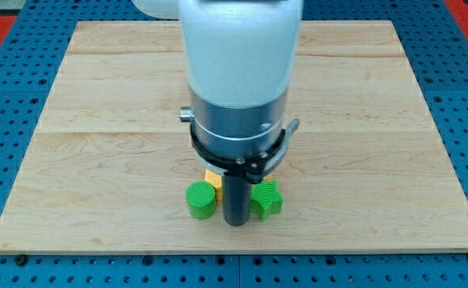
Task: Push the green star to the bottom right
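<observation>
Near the view's bottom, in the middle of the wooden board (pixel 98 120): my tip (pixel 234 222), a dark rod end, down on the wood. No pincer here, only a rod, so nothing released or clenched. Green star (pixel 267 200) just to the view's right of my tip, touching or nearly touching it. Green round block (pixel 202 200) just to the view's left of my tip. Yellow block (pixel 213 179) behind, mostly hidden, shape hard to tell. Big white and grey arm (pixel 238 72) above. Blue holed table (pixel 466 112) all around.

Wooden board (pixel 98 120) under green star (pixel 267 200), green cylinder (pixel 201 200), yellow block (pixel 212 178)
</observation>
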Tool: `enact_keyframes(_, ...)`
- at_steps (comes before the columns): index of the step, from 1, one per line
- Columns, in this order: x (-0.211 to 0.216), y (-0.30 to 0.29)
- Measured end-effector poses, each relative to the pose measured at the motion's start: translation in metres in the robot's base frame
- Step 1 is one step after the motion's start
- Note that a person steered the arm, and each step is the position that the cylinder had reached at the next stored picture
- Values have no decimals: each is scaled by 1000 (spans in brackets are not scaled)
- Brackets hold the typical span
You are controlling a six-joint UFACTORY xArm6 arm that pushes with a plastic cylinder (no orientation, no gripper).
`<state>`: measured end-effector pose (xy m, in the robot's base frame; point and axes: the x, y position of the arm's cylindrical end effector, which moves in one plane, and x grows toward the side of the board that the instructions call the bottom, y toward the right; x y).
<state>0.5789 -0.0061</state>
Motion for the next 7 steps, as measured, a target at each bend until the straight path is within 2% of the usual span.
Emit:
enact_keyframes(2, -20, 6)
enact_keyframes(7, -23, 172)
